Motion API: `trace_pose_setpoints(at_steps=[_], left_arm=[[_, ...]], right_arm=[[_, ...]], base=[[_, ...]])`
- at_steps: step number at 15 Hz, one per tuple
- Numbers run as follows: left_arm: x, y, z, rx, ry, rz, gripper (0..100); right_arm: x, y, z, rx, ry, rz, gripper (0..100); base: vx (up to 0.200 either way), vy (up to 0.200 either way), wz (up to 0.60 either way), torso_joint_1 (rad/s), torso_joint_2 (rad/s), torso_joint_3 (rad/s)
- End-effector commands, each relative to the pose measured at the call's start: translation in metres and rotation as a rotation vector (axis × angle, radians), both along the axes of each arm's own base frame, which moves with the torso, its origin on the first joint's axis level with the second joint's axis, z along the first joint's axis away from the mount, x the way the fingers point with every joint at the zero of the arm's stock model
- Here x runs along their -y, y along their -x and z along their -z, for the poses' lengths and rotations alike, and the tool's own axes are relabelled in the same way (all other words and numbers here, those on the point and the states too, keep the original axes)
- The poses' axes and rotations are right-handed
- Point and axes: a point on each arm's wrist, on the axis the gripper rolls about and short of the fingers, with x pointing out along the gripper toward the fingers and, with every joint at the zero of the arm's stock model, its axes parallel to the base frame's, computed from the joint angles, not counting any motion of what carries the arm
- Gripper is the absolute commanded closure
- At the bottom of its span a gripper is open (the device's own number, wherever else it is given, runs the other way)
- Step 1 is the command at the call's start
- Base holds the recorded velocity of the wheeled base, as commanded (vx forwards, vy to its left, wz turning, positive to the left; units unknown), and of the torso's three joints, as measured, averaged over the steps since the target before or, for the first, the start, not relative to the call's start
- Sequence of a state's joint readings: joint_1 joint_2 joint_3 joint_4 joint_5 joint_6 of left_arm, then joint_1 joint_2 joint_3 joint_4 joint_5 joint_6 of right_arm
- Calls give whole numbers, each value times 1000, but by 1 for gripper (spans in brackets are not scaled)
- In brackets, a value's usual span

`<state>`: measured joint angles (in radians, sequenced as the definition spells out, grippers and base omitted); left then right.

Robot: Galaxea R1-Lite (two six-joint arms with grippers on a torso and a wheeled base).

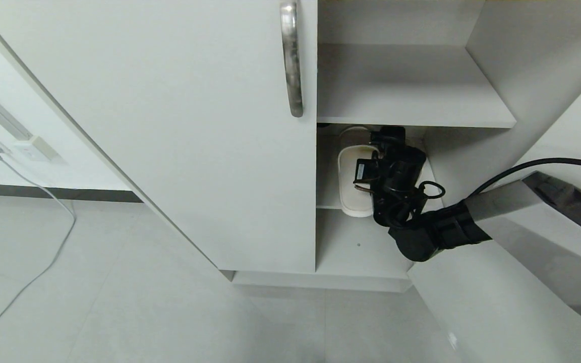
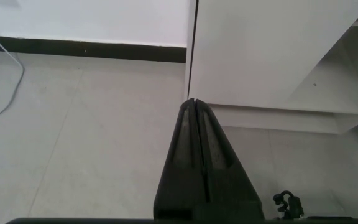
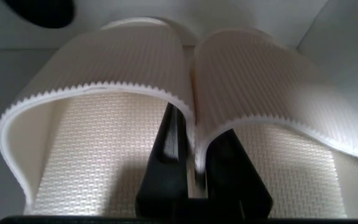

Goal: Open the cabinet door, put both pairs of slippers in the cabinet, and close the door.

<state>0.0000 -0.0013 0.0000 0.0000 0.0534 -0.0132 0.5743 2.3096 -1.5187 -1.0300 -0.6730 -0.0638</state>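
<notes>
Right end effector (image 3: 194, 127) clamps the cream slippers (image 3: 104, 68) by their touching inner strap edges, on the cabinet's (image 1: 492, 55) middle shelf (image 1: 327, 171). They look like light, soft, ribbed foam, so this hold seems secure. Left end effector (image 2: 196, 124) is closed and empty.
</notes>
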Motion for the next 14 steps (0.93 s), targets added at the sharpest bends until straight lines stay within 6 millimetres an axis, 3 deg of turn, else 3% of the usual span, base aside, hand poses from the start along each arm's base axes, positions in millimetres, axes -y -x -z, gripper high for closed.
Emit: trace_pose_setpoints(at_steps=[1, 14], left_arm=[[0, 0, 0, -1, 1, 0, 100], [0, 0, 0, -1, 1, -2, 100]], right_arm=[[0, -6, 5, -5, 3, 9, 100], [-1, -10, 15, -42, 27, 12, 100]], base=[[0, 0, 0, 0, 0, 0], [0, 0, 0, 0, 0, 0]])
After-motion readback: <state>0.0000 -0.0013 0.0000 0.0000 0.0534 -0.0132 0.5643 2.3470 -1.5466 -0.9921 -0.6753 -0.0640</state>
